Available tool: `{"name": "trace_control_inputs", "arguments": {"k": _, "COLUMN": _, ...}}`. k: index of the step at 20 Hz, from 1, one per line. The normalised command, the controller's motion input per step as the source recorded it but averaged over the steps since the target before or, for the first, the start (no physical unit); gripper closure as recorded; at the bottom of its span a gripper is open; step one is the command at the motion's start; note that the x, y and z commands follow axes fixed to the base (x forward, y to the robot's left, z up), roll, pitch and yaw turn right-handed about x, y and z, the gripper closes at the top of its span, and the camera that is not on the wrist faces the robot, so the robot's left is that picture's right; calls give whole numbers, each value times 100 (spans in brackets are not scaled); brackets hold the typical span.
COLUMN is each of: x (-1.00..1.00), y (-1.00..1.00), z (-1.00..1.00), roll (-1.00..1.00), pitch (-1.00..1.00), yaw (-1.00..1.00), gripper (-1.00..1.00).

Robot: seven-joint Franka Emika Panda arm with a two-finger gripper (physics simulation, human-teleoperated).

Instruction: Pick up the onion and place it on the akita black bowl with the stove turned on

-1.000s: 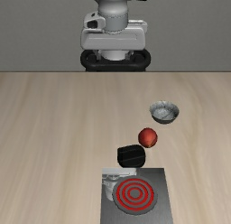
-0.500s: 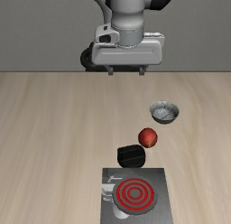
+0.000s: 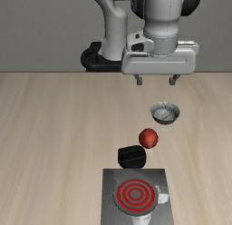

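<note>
A red round onion point(image 3: 149, 138) lies on the wooden table, just above and right of the stove's black knob point(image 3: 131, 156). The black knob stands at the top edge of the stove point(image 3: 134, 196), whose burner glows with red rings. My gripper point(image 3: 155, 82) hangs high above the table toward the exterior view's right, well above the onion. Its two short fingertips stand apart with nothing between them, so it is open.
A small grey patterned bowl point(image 3: 165, 112) sits on the table above and right of the onion, almost under the gripper. The robot's black base point(image 3: 95, 58) is at the far edge. The wooden table spreads bare to the exterior view's left.
The arm has swung toward the exterior view's right and come slightly lower, bringing the gripper over the grey bowl. The onion, bowl and stove stay put.
</note>
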Motion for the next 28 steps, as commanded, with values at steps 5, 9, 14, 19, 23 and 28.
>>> {"name": "trace_control_inputs", "arguments": {"k": 5, "x": -20, "y": -20, "z": -60, "roll": 0, "pitch": 0, "yaw": 0, "gripper": -100}}
{"name": "trace_control_inputs", "arguments": {"k": 9, "x": 0, "y": 0, "z": -100, "roll": 0, "pitch": 0, "yaw": 0, "gripper": -100}}
{"name": "trace_control_inputs", "arguments": {"k": 14, "x": 0, "y": 0, "z": -100, "roll": 0, "pitch": 0, "yaw": 0, "gripper": -100}}
{"name": "trace_control_inputs", "arguments": {"k": 19, "x": 0, "y": 0, "z": -100, "roll": 0, "pitch": 0, "yaw": 0, "gripper": -100}}
{"name": "trace_control_inputs", "arguments": {"k": 23, "x": -25, "y": 0, "z": -75, "roll": 0, "pitch": 0, "yaw": 0, "gripper": -100}}
{"name": "trace_control_inputs", "arguments": {"k": 28, "x": 0, "y": 0, "z": 0, "roll": 0, "pitch": 0, "yaw": 0, "gripper": 100}}
